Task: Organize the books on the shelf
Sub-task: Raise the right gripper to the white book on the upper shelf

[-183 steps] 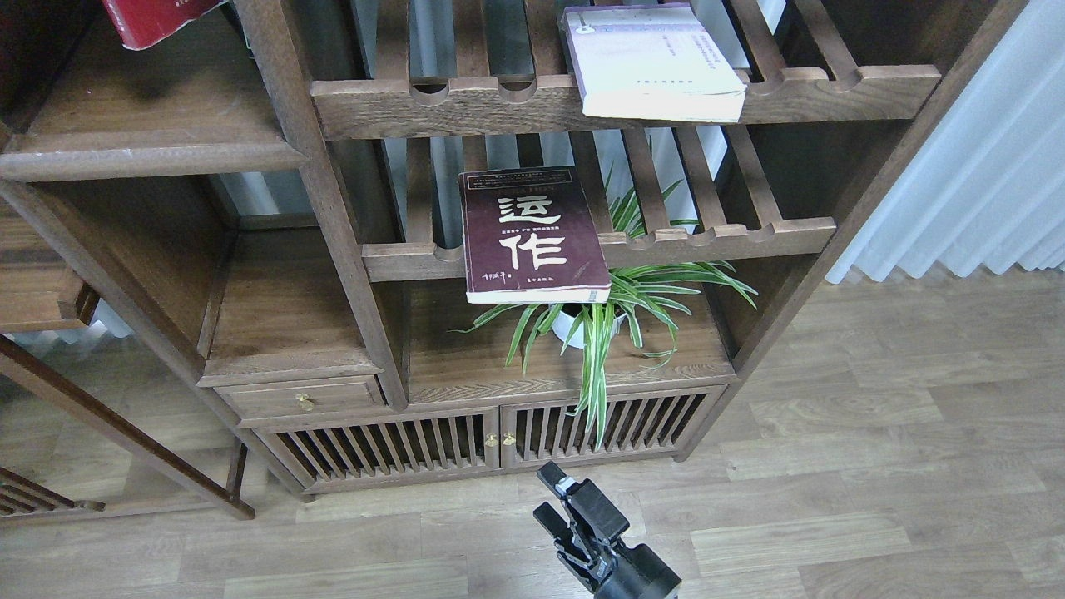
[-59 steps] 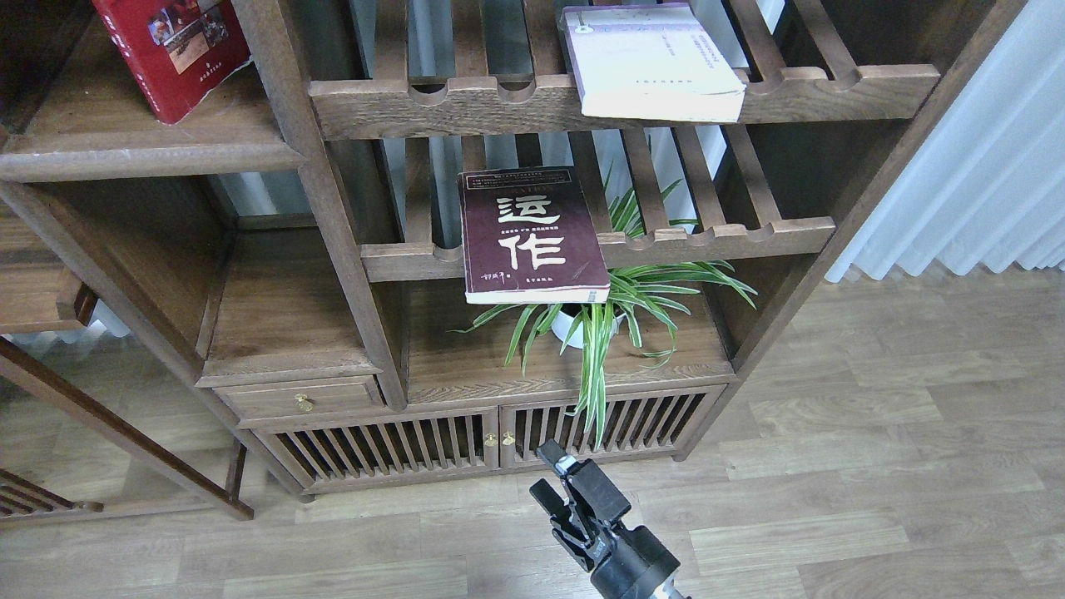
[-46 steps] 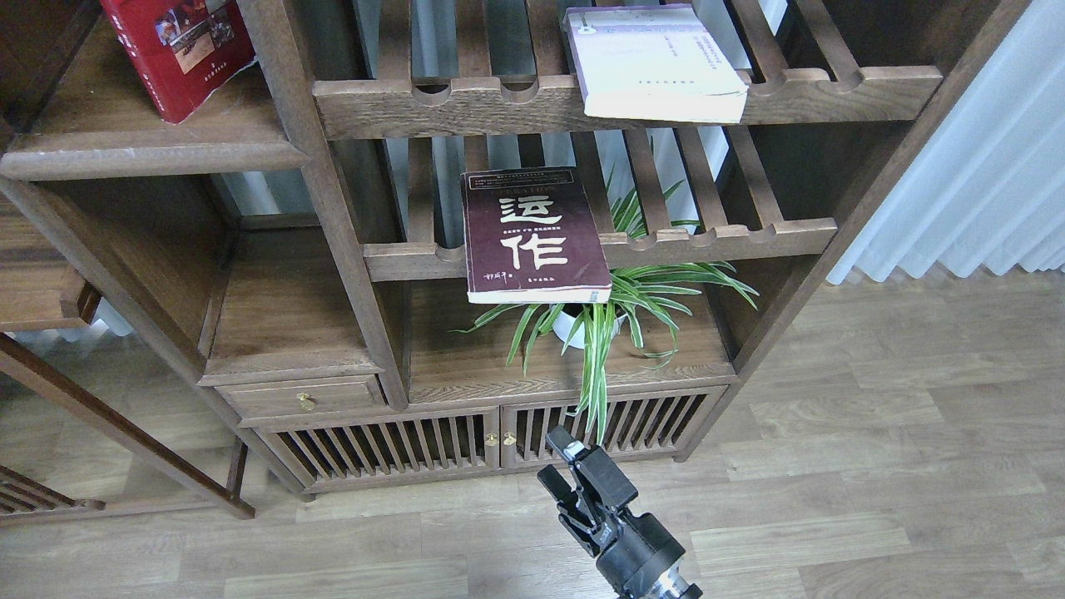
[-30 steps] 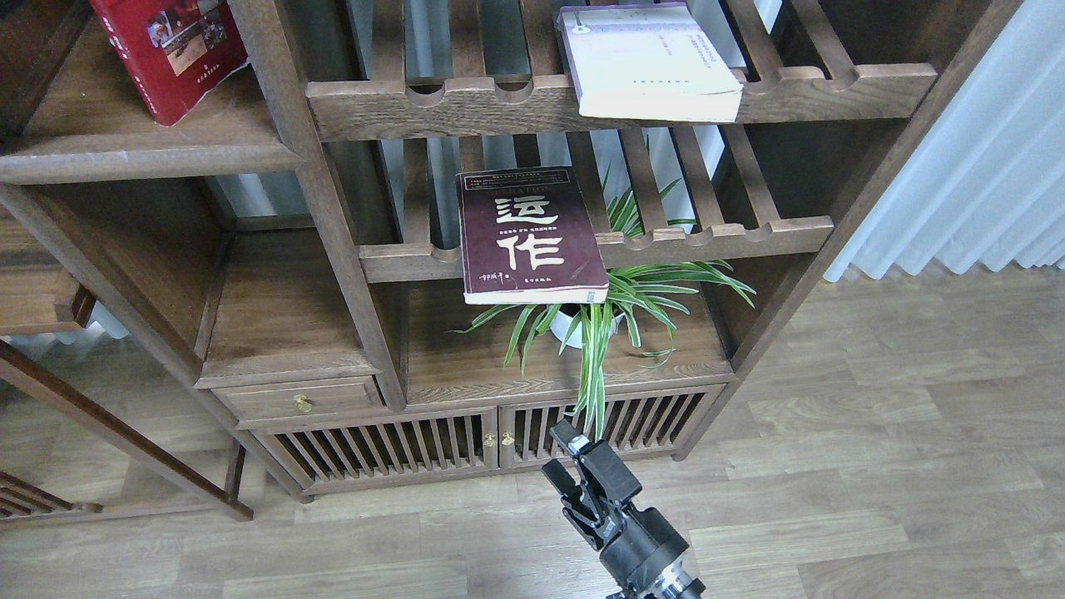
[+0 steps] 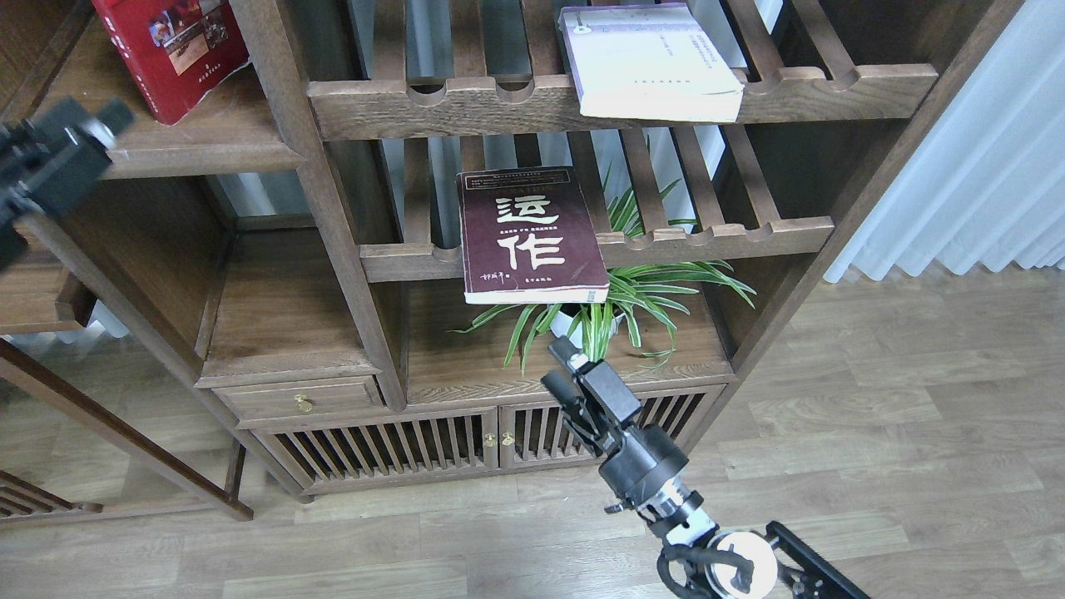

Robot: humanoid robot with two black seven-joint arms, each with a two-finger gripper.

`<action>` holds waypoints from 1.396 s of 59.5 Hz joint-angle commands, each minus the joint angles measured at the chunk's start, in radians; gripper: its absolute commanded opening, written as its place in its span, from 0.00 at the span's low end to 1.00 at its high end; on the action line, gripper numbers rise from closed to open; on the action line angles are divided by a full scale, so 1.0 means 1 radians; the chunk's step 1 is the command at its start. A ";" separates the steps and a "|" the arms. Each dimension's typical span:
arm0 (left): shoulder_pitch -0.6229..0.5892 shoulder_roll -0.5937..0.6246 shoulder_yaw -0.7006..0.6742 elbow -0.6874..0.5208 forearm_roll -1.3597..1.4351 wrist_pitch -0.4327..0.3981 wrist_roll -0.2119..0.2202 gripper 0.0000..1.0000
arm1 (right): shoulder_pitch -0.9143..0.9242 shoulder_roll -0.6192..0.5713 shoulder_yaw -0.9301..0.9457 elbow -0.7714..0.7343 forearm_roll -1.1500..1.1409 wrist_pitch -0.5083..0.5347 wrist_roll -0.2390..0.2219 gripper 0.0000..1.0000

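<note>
Maroon paperback (image 5: 532,235) with the big white characters is what we're after next, by the look of it. It lies flat on the lower slatted rack (image 5: 715,235), cover up, its near edge hanging out past the notched front rail, right above the spider plant (image 5: 611,312). The pale book (image 5: 649,60) sits the same way on the upper slatted rack (image 5: 832,83) at about 1 o'clock from it, and the red book (image 5: 170,51) leans on the solid brown shelf (image 5: 208,141) way over at 10 o'clock.

Our right gripper (image 5: 562,370) is just below the maroon book, at roughly 6 o'clock from it, in front of the plant. Jaws are wide open and holding nothing. Our left gripper (image 5: 62,154) is a blurry dark block at the left edge near the shelf front; can't tell how its jaws stand.

That overhanging edge is the gift here, so we'd keep the jaws wider than the book's thickness, come in level from the front, and pinch top and bottom of the overhang. Go deep enough that a floppy paperback won't droop or slip. Keep clear of the leaves underneath, and slide it straight out so it doesn't snag the rail notches.
</note>
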 commanded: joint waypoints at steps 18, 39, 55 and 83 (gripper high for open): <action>0.172 -0.068 -0.058 0.014 0.000 0.000 0.003 0.87 | 0.118 0.000 0.129 0.040 -0.003 0.000 0.000 0.90; 0.177 -0.093 -0.156 0.058 -0.037 0.000 0.000 0.97 | 0.308 0.000 0.269 0.027 -0.005 0.000 0.000 0.94; 0.177 -0.093 -0.159 0.065 -0.037 0.000 0.000 0.97 | 0.310 0.000 0.270 0.014 -0.005 0.000 0.000 0.94; 0.172 -0.091 -0.178 0.100 -0.040 0.000 0.004 0.99 | 0.386 0.000 0.301 0.007 0.002 -0.202 0.019 0.94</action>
